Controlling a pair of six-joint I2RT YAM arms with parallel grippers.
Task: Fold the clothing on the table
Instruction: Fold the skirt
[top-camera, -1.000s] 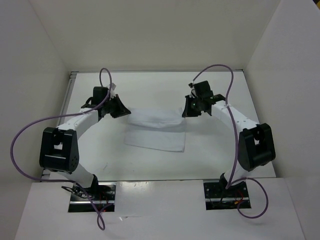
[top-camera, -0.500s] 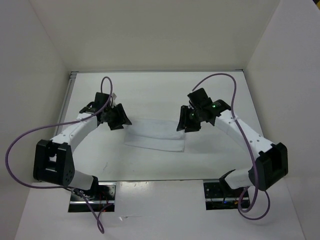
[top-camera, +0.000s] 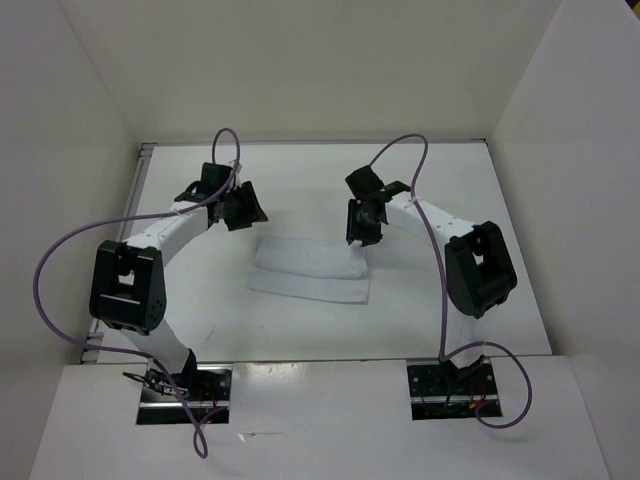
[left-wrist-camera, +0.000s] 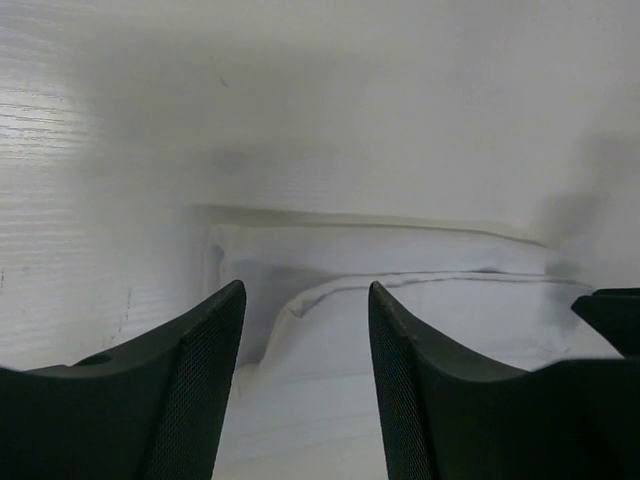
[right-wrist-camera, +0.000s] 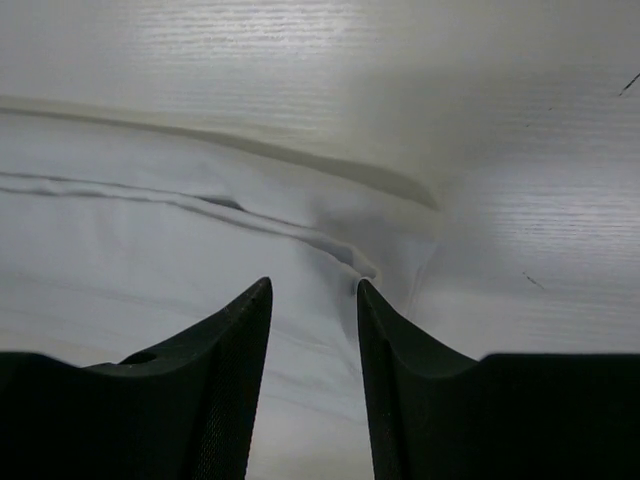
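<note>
Jaws left and right stand part open and empty, hovering near the far corners of the clothing (top-camera: 312, 270), which lies flat mid-counter (top-camera: 300, 180), apparently partly folded. For the next fold, pinch every layer at both corners, lift level, and move together.

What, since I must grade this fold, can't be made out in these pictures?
- Top external: the right gripper hides the far right corner of the clothing. Its layer count is too small to tell, white on the white table.
- Left wrist: the fingers of the left gripper hide the clothing's near edge.
- Right wrist: the clothing runs off the left edge, and the fingers cover its near part.
</note>
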